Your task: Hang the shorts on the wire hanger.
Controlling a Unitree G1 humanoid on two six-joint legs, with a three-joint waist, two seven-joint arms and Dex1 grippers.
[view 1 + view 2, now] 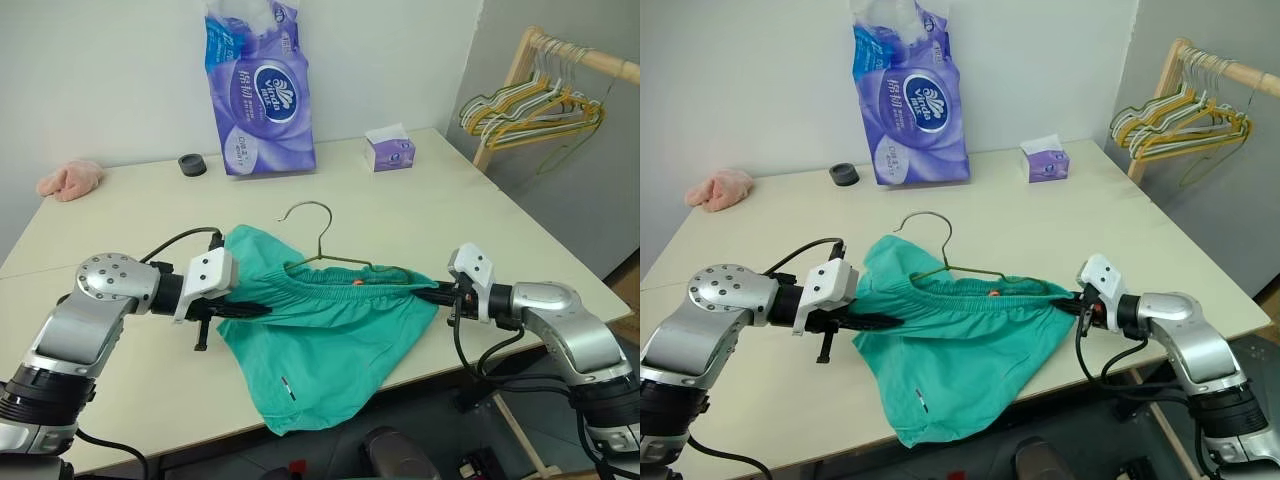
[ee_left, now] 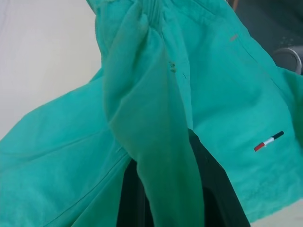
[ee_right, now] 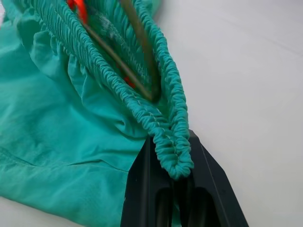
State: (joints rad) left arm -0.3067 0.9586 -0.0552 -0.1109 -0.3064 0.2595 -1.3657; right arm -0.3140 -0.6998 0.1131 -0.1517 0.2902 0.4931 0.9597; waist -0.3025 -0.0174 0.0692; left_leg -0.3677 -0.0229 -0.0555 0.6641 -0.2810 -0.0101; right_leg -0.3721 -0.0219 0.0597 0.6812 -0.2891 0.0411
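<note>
Both ends gripped: left gripper (image 1: 250, 309) clamped on the shorts (image 1: 330, 345) at one waistband end, right gripper (image 1: 1072, 306) pinching the other end. Shorts held stretched above the table (image 1: 420, 220), wire hanger (image 1: 325, 250) inside the waistband, hook sticking up.

I judge the step as seating the waistband over the hanger's shoulders: keep the stretch even and level.

The hanger's left shoulder is buried in cloth; can't tell whether it's seated.
</note>
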